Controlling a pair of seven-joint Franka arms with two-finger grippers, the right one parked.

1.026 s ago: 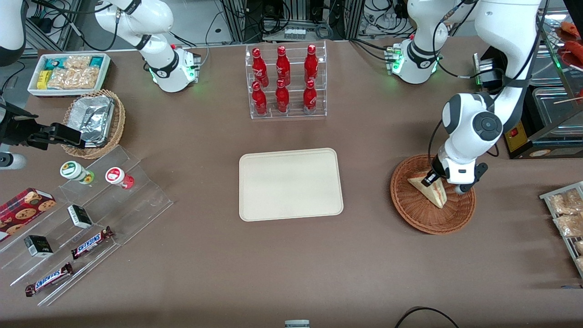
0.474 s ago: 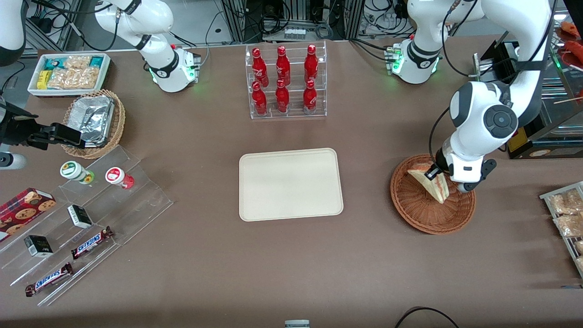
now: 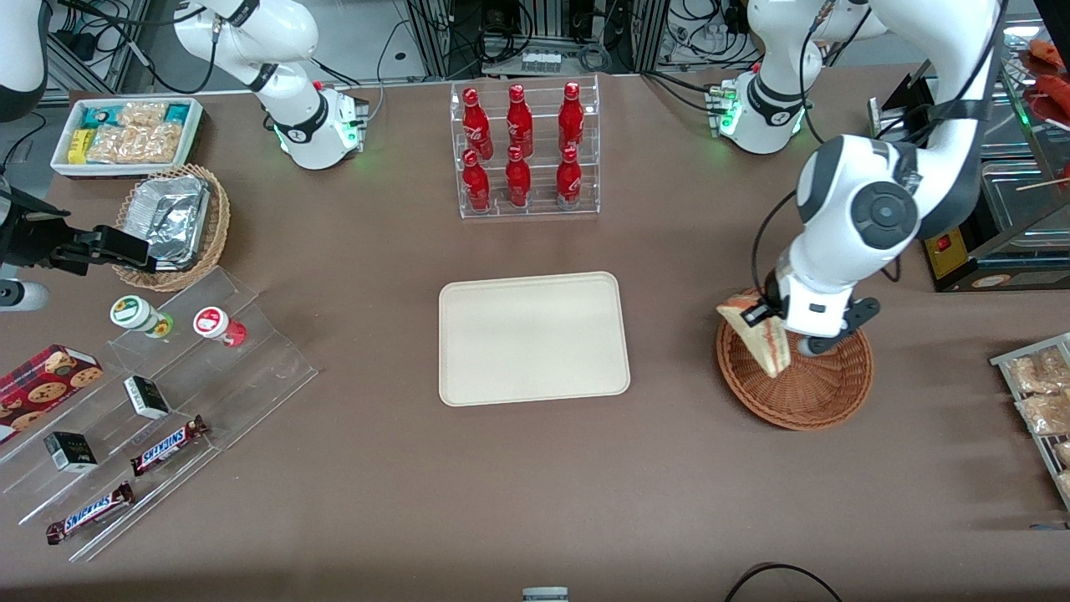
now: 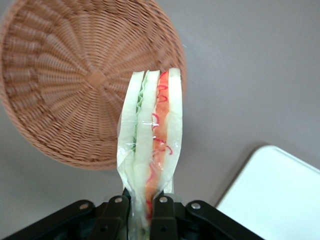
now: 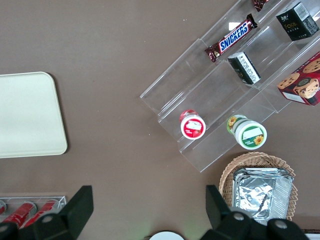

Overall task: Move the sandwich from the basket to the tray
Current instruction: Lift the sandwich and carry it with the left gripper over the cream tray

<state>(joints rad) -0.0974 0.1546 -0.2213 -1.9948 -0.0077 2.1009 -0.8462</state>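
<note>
Going from the parked arm's end of the counter (image 3: 351, 502), the readable writing comes first: two brown bars (image 3: 170, 444) printed "SNICKERS" lie on the clear stepped stand (image 3: 251, 368). The small dark boxes and the two round tubs near them carry labels too small to read. The red bottles (image 3: 518, 146) in their clear rack have a white script that I cannot make out.

Next is the tray (image 3: 533, 338), which carries nothing. Toward the working arm's end stands the basket (image 3: 815, 393), and above its rim on the tray's side hangs the sandwich (image 3: 762, 339), lifted clear of the weave. The pincer (image 4: 141, 207) is clenched on the sandwich's narrow end — the wrist view shows the two fingers (image 4: 116, 212) pressing a thin clear wrapper against the bread, with the layered cut edge facing the camera.

I judge the sandwich to be light and soft. The bread will squash under a hard squeeze, and the film looks slippery, so the wedge may slide or swing during the carry. The present hold across the flat faces near the corner seems reasonable — a firm but gentle grip is best.
</note>
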